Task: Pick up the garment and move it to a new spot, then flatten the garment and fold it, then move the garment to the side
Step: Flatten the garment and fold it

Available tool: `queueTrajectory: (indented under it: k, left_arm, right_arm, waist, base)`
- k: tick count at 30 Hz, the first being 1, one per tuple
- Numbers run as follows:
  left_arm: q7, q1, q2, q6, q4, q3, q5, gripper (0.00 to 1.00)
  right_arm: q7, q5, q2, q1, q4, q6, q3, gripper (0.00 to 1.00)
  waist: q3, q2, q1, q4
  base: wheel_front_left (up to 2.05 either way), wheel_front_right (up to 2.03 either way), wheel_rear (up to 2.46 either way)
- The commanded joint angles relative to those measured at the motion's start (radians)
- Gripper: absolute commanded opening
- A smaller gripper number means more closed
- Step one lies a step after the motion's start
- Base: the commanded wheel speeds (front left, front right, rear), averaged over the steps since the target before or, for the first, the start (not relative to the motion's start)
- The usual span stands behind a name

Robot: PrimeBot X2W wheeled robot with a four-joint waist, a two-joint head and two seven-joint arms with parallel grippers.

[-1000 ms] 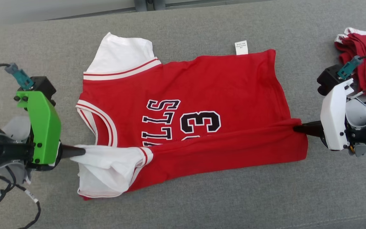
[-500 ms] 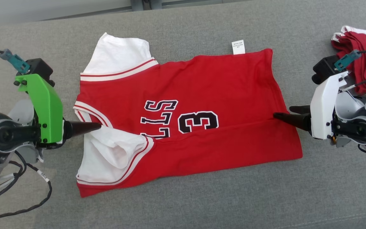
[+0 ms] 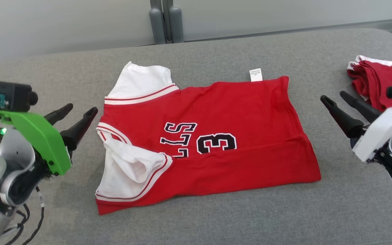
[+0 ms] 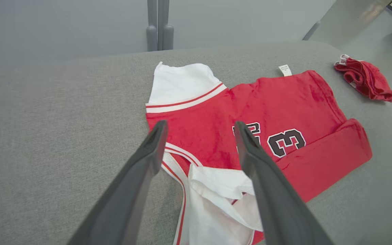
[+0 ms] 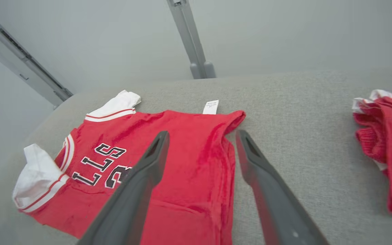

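Nearest the robot, the garment point(image 3: 216, 112), a red jersey, is lying spread on the grey padded surface point(image 3: 196, 217). Its near long edge point(image 3: 247, 166) is turned over onto the body and is covering the lower part of the lettering. The near white sleeve point(image 3: 128, 166) is bunching loosely at the collar end of that turned band, so the fold looks partly done and not yet tidy. The left gripper point(image 3: 82, 108) is hovering just off the collar end with its fingers spread wide and nothing between them. The right gripper point(image 3: 333, 95) is hanging beyond the hem end, likewise released and clear of the cloth. To do this step well, the puffed sleeve is probably worth pressing flat first, since a lump there would be lifting every later layer. The far long edge then seems the sensible next hold. The left gripper would be taking it by the far white sleeve point(image 3: 141, 80), and the right would be taking the far hem corner beside the small white label point(image 3: 255, 75). Both ends should be rising and travelling together, keeping the cloth taut so that the new crease is running parallel to the near one. Farther right, a second red garment point(image 3: 376, 81) is sitting in a folded stack, and the right arm should be steering clear of it.
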Motion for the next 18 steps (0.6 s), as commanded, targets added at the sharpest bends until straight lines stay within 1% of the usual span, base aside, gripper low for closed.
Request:
queueTrajectory:
  k: [1,2,4,5,9,11,13,16,18]
  left_arm:
    - [-0.065,0.04,0.005,0.018,-0.005,0.004,0.049,1.0]
    - [-0.114,0.057,0.007,0.036,-0.008,0.008,0.082,1.0]
    - [-0.226,0.113,-0.008,0.083,-0.013,0.022,0.122,1.0]
    - [-0.298,0.146,-0.017,0.117,-0.018,0.038,0.146,1.0]
    - [-0.481,0.293,-0.046,0.204,-0.04,0.066,0.167,1.0]
    - [-0.533,0.356,-0.064,0.227,-0.049,0.073,0.169,1.0]
    - [-0.559,0.411,-0.092,0.244,-0.046,0.084,0.163,1.0]
    - [-0.578,0.466,-0.129,0.255,-0.028,0.098,0.19,1.0]
    - [-0.584,0.499,-0.168,0.254,-0.02,0.115,0.2,1.0]
  right_arm:
    - [-0.048,-0.011,0.01,0.044,0.017,-0.001,-0.02,1.0]
    - [-0.082,-0.023,0.017,0.057,0.028,-0.001,-0.041,1.0]
    - [-0.125,-0.055,0.035,0.103,0.054,-0.001,-0.083,1.0]
    - [-0.138,-0.081,0.049,0.129,0.065,-0.001,-0.108,1.0]
    - [-0.151,-0.166,0.124,0.248,0.094,-0.001,-0.219,1.0]
    - [-0.152,-0.198,0.163,0.312,0.093,-0.001,-0.28,1.0]
    - [-0.152,-0.228,0.195,0.382,0.093,-0.001,-0.325,1.0]
    - [-0.152,-0.258,0.233,0.455,0.097,-0.001,-0.365,1.0]
    - [-0.14,-0.269,0.253,0.49,0.097,-0.001,-0.385,1.0]
  waist:
    - [-0.026,0.0,0.0,0.015]
    - [-0.03,0.0,0.0,0.016]
    - [-0.043,0.0,0.0,0.016]
    - [-0.049,0.0,0.0,0.014]
    - [-0.059,0.0,0.0,0.013]
    - [-0.059,0.0,0.0,0.015]
    - [-0.06,0.0,0.0,0.02]
    - [-0.059,0.0,0.0,0.024]
    - [-0.059,0.0,0.0,0.026]
  base:
    - [0.0,0.0,0.0]
    - [0.0,0.0,0.0]
    - [0.0,0.0,0.0]
    - [0.0,0.0,0.0]
    - [0.0,0.0,0.0]
    - [0.0,0.0,0.0]
    - [0.0,0.0,0.0]
    - [0.0,0.0,0.0]
    - [0.0,0.0,0.0]
